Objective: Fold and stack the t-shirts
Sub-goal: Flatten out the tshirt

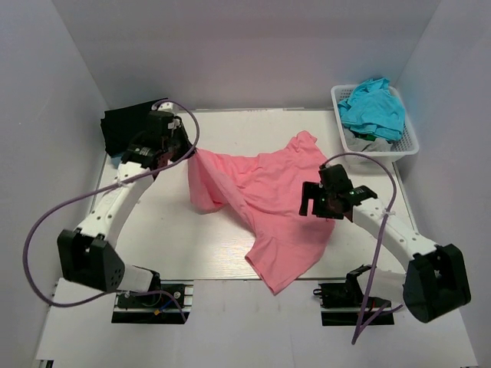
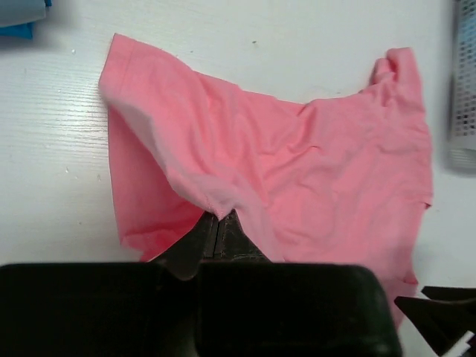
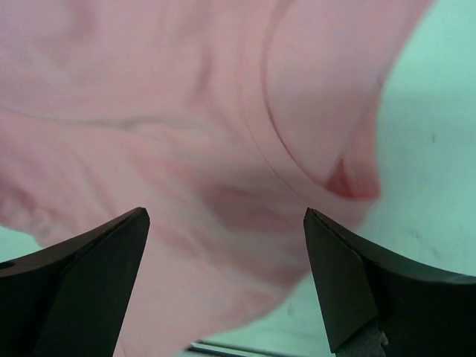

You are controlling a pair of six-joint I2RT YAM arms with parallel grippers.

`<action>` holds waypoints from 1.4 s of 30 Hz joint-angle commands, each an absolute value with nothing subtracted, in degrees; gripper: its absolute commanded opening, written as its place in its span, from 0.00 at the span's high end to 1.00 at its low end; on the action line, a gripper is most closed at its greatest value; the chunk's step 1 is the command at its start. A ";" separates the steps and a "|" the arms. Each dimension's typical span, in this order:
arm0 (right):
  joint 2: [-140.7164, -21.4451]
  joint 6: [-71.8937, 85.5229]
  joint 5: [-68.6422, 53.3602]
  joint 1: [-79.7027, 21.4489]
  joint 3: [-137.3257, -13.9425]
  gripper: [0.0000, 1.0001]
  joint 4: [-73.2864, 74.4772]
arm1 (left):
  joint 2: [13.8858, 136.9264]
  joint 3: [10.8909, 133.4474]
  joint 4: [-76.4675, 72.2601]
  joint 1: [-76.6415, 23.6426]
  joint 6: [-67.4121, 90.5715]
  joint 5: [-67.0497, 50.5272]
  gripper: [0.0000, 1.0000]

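A salmon-pink t-shirt (image 1: 268, 192) lies crumpled across the middle of the table, one end hanging over the near edge. My left gripper (image 1: 188, 152) is shut on a fold of its left edge and holds it lifted; in the left wrist view the closed tips (image 2: 218, 217) pinch the pink cloth (image 2: 297, 156). My right gripper (image 1: 326, 201) is open and empty just above the shirt's right side; in the right wrist view its jaws (image 3: 225, 216) stand wide apart over the pink cloth (image 3: 186, 111). A black t-shirt (image 1: 123, 126) lies at the far left. A teal t-shirt (image 1: 374, 107) is in the basket.
A white lattice basket (image 1: 410, 142) stands at the far right corner, with grey cloth under the teal shirt; its wall shows in the left wrist view (image 2: 465, 89). A bit of blue cloth (image 2: 18, 18) lies by the black shirt. White walls enclose the table.
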State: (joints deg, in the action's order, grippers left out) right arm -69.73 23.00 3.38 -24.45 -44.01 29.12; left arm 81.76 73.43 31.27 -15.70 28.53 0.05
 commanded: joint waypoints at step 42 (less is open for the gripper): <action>-48.62 34.63 33.39 -25.22 -84.81 1.00 54.23 | 58.10 92.79 47.37 -16.52 25.49 6.68 1.00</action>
State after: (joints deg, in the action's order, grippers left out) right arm -51.05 37.15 25.96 -25.47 -79.88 53.12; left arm 59.44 88.20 44.91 -16.36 27.03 3.33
